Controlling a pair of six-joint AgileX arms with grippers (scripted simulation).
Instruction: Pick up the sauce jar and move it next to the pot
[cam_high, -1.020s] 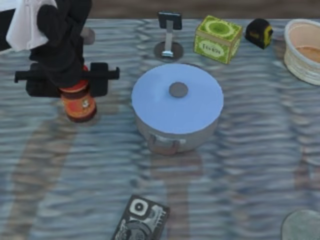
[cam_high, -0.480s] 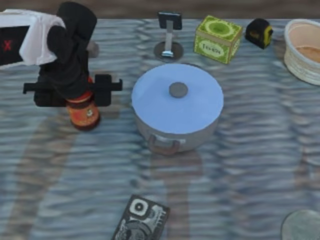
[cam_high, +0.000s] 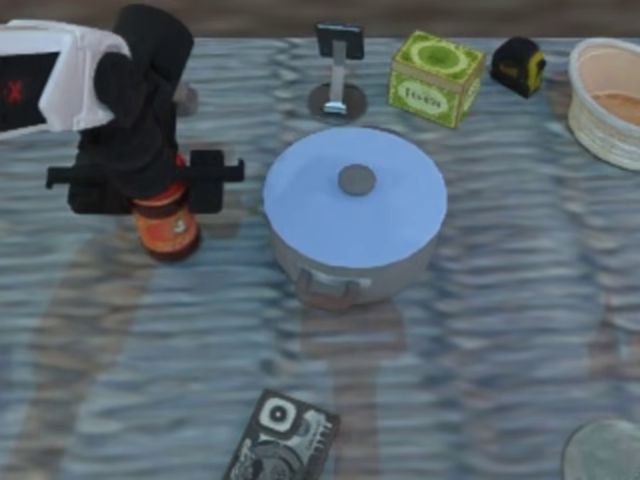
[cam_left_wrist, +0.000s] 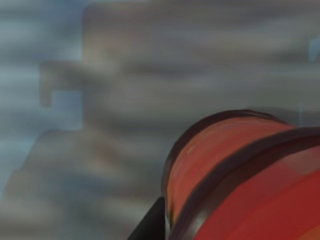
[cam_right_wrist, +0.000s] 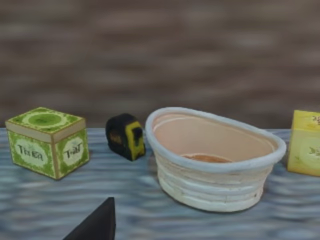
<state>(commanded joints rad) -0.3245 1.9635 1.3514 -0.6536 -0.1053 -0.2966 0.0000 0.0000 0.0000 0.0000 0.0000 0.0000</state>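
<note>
grey metal pot (cam_high: 345, 262), matt pale-blue lid (cam_high: 400, 215).

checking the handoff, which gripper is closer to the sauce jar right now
Left. The left gripper sits directly over the sauce jar, at its lid. The right gripper is out of the top view; its wrist camera faces the beige bowl at the table's far right.

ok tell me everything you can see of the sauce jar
The sauce jar is a small cylinder with an orange-red label bearing a pale emblem, dark bands above and below it, and an orange-red lid mostly hidden under the left gripper, which sits over its top. It looks upright or nearly so, at the table's left side, left of the pot with a clear gap between them. The left wrist view shows its red side close up.
</note>
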